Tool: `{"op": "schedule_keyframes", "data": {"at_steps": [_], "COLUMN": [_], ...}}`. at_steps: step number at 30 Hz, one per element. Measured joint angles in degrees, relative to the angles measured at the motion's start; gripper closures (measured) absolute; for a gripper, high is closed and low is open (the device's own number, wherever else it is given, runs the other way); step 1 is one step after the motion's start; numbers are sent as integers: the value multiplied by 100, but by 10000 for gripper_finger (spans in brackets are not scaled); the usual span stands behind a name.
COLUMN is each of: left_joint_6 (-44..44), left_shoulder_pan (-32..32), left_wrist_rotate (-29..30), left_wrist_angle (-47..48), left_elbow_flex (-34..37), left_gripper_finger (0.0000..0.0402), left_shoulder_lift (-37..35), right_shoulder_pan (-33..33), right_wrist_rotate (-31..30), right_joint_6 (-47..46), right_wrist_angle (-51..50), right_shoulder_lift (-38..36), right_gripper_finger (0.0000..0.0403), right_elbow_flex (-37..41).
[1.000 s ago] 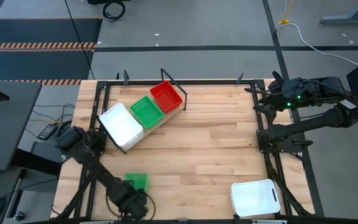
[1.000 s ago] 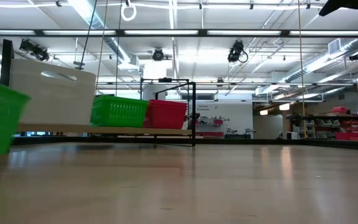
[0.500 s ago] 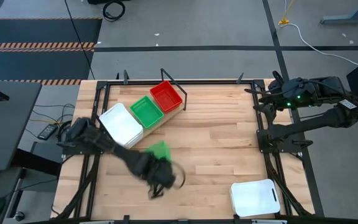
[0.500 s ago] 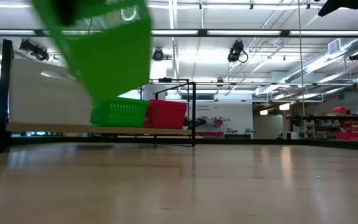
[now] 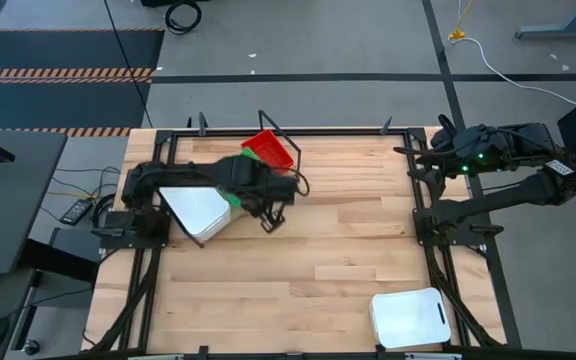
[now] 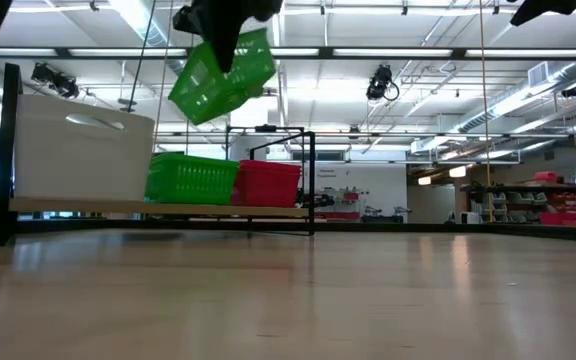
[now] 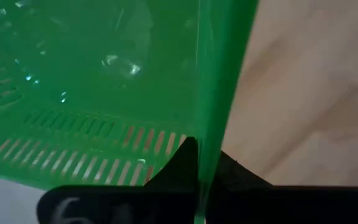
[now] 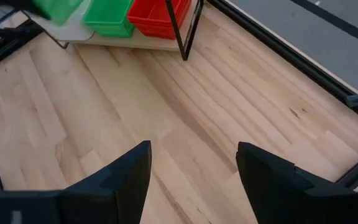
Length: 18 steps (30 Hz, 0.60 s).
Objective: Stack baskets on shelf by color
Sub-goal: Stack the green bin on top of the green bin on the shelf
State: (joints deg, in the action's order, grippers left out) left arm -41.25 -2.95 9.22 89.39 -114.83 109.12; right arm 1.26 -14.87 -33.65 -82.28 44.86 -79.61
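The left claw (image 6: 230,40) holds a green basket (image 6: 223,76) tight by its rim, tipped in the air. Right under it, another green basket (image 6: 191,179) sits on the shelf (image 6: 168,210), between a white basket (image 6: 83,157) and a red basket (image 6: 269,184). The right claw (image 8: 192,168) waits far off, fingers wide apart.

Bright, even light falls from the long ceiling lamps (image 6: 388,52) above me, throwing only soft shadows on my desk (image 5: 348,260). At desk height the near wood blurs. Close to my left wrist the green basket (image 7: 104,81) fills the view, glaring and out of focus
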Motion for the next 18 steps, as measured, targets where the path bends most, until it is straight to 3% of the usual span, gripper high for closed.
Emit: {"op": "schedule_keyframes", "data": {"at_steps": [8,13,18], "left_joint_6": [563,869,887], "left_shoulder_pan": [519,703,760], "left_wrist_rotate": [-153,-742,-280], "left_wrist_angle": [58,69,67], "left_elbow_flex": [395,1113,1127], "left_gripper_finger": [397,397,397], "left_shoulder_lift": [-7,-4,2], "right_shoulder_pan": [0,0,0], "right_wrist_rotate": [1,2,0], "right_joint_6": [227,188,224], "right_wrist_angle": [7,2,-4], "right_shoulder_lift": [1,0,0], "right_gripper_finger": [163,163,163], "right_elbow_flex": [0,0,0]}}
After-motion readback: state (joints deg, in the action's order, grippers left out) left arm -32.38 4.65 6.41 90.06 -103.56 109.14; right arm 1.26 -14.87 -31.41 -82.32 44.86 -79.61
